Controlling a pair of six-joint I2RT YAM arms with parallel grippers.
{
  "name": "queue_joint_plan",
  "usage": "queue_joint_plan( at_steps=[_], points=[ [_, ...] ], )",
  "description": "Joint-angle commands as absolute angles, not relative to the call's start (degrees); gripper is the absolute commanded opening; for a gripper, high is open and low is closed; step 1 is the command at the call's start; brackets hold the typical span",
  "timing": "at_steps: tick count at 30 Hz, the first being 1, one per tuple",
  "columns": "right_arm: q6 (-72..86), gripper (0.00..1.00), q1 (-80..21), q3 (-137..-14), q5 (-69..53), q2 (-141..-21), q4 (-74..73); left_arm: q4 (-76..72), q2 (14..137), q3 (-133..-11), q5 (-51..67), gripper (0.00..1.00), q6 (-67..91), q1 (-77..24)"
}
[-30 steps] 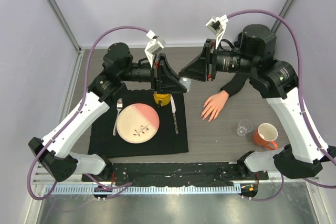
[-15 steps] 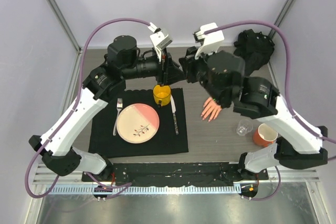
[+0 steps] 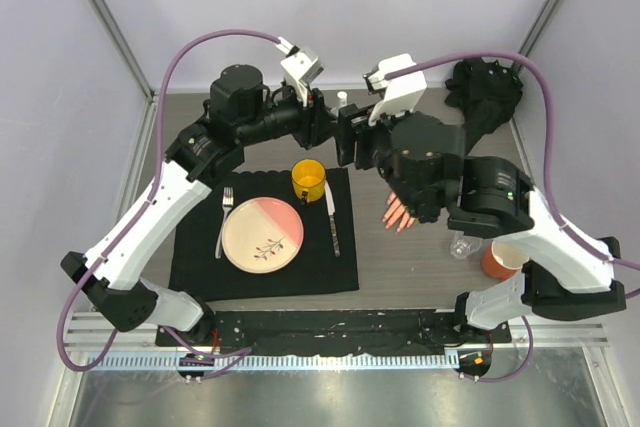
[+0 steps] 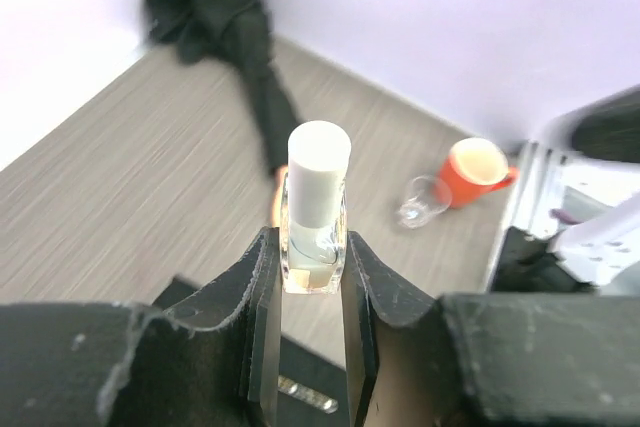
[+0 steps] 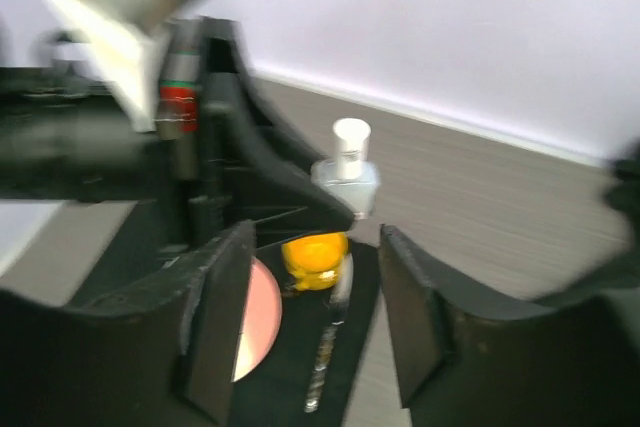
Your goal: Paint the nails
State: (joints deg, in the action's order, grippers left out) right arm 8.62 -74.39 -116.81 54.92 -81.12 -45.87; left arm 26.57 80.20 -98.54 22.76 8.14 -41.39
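A small clear bottle (image 4: 318,237) with a white cap stands upright between the fingers of my left gripper (image 4: 305,292), which is shut on it. In the top view the bottle (image 3: 342,100) is held high above the table's back, with my left gripper (image 3: 330,119) beneath it. My right gripper (image 5: 315,312) is open, and the bottle (image 5: 346,179) sits just beyond its fingertips. In the top view my right gripper (image 3: 347,144) faces the left one. The mannequin hand (image 3: 396,214) lies under my right arm, only its fingers showing. Its nails are too small to make out.
A black placemat (image 3: 200,252) carries a pink plate (image 3: 262,234), a yellow cup (image 3: 308,179), a fork (image 3: 222,222) and a knife (image 3: 332,219). A clear glass (image 3: 462,245) and an orange mug (image 3: 495,261) stand right. The black sleeve (image 3: 487,87) is bunched at the back right.
My right arm turned its gripper toward the bottle, then its jaws opened. My left gripper moved the bottle toward the back and kept its hold.
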Motion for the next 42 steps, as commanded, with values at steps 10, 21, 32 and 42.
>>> queue_joint_plan(
  at_steps=[10,21,32,42],
  points=[
    [10.99,0.69,-46.43,-121.82,-10.56,-75.41,-52.99,16.97,74.36,-89.48,41.65,0.0,9.31,-41.04],
    [9.93,0.54,-33.76,-117.34,-40.92,-76.02,-52.82,11.6,73.39,-87.63,53.44,0.0,13.8,-41.04],
    [10.11,0.47,-32.52,-113.29,-46.58,-76.02,-50.98,11.95,75.41,-90.0,54.49,0.0,13.89,-40.96],
    [10.1,0.01,-32.43,-112.33,-34.21,-74.98,-48.52,21.42,78.04,-95.26,39.51,0.0,9.85,-40.96]
  ],
)
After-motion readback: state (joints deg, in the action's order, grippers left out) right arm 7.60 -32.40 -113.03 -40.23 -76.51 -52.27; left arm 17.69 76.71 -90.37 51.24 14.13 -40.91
